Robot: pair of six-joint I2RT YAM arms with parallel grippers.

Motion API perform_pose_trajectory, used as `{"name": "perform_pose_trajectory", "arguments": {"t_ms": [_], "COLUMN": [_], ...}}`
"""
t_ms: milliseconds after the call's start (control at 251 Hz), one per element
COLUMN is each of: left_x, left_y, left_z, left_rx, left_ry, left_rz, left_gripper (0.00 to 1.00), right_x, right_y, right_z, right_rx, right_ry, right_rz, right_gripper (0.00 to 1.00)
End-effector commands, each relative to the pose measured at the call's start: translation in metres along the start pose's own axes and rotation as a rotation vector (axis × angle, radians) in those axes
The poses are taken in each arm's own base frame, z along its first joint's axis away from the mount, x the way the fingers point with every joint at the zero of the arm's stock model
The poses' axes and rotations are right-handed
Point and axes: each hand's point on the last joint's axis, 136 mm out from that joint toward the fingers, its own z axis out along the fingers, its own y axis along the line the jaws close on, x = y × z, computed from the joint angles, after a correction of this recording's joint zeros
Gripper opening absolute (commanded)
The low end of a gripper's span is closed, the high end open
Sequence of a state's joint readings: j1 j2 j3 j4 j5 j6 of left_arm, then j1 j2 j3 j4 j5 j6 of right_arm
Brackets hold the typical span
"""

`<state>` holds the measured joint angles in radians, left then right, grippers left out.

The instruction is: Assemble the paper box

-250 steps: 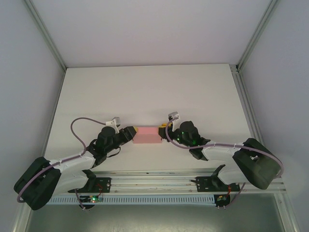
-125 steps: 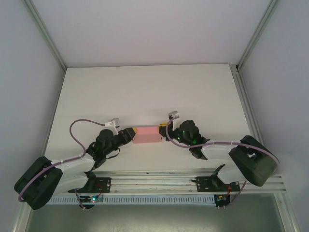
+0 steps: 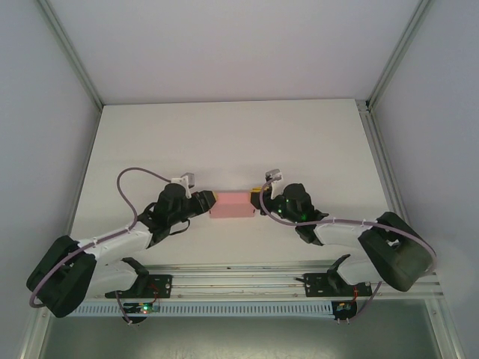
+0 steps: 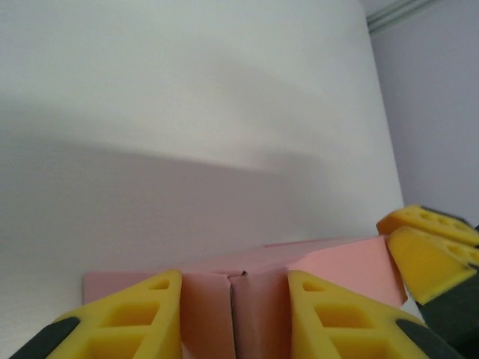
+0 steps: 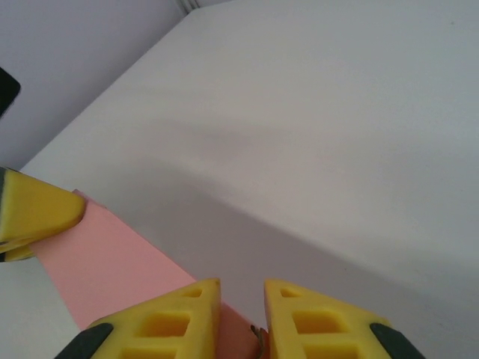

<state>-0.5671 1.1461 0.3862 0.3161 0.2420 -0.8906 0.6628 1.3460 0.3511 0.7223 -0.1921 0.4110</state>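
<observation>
The paper box (image 3: 233, 204) is a small pink rectangular box, held just above the white table (image 3: 224, 142) between my two arms. My left gripper (image 3: 212, 201) is shut on its left end. In the left wrist view the yellow fingers (image 4: 135, 314) of the left gripper (image 4: 234, 288) clamp the paper box (image 4: 344, 269) end, where two flaps meet at a seam. My right gripper (image 3: 257, 199) is at the box's right end. In the right wrist view, the right gripper (image 5: 241, 295) stands nearly closed, with a pink edge of the paper box (image 5: 112, 262) caught low between its fingers.
Metal frame posts (image 3: 71, 56) and grey walls bound the table at the back and sides. A rail (image 3: 239, 280) carrying the arm bases runs along the near edge. The left arm's cable (image 3: 138, 173) loops above the table.
The left gripper and the box have shifted slightly right and away from the bases. The right gripper's fingers have narrowed on the box's right end.
</observation>
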Motion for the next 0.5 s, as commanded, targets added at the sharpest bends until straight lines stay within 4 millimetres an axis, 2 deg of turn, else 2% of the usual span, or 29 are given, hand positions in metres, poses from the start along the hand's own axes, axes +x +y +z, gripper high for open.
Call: {"name": "perform_pose_trajectory", "arguments": {"t_ms": [0,48,100,116,136,144,184,295,351,419,499], "left_x": [0.03,0.024,0.017,0.014,0.01,0.009,0.0,-0.025,-0.04,-0.058,-0.079], "left_y": [-0.012,-0.014,-0.017,-0.018,-0.019,-0.019,-0.021,-0.025,-0.024,-0.013,0.011], "left_z": [-0.013,-0.019,-0.026,-0.028,-0.031,-0.032,-0.037,-0.05,-0.057,-0.07,-0.093], "left_rx": [0.024,0.013,0.0,-0.007,-0.017,-0.022,-0.047,-0.139,-0.206,-0.347,-0.571], "left_ry": [0.168,0.143,0.114,0.103,0.087,0.081,0.051,-0.019,-0.065,-0.114,-0.169], "left_rz": [0.093,0.113,0.147,0.154,0.163,0.166,0.184,0.218,0.217,0.207,0.183], "left_gripper": [0.45,0.57,0.73,0.81,0.98,0.99,1.0,1.0,1.0,1.0,1.0], "right_x": [0.035,0.026,0.014,0.011,0.006,0.004,-0.007,-0.033,-0.044,-0.048,-0.027], "right_y": [-0.006,-0.003,-0.001,0.0,0.0,0.0,0.0,0.015,0.028,0.054,0.089], "right_z": [-0.004,-0.006,-0.007,-0.008,-0.008,-0.009,-0.01,-0.012,-0.014,-0.019,-0.03], "right_rx": [0.043,0.048,0.058,0.063,0.069,0.07,0.082,0.052,0.003,-0.137,-0.377], "right_ry": [0.184,0.172,0.154,0.149,0.142,0.14,0.125,0.098,0.091,0.116,0.22], "right_rz": [-0.012,-0.038,-0.045,-0.049,-0.058,-0.061,-0.08,-0.178,-0.262,-0.421,-0.631], "right_gripper": [0.27,0.33,0.49,0.52,0.55,0.56,0.64,0.81,0.97,0.98,0.98]}}
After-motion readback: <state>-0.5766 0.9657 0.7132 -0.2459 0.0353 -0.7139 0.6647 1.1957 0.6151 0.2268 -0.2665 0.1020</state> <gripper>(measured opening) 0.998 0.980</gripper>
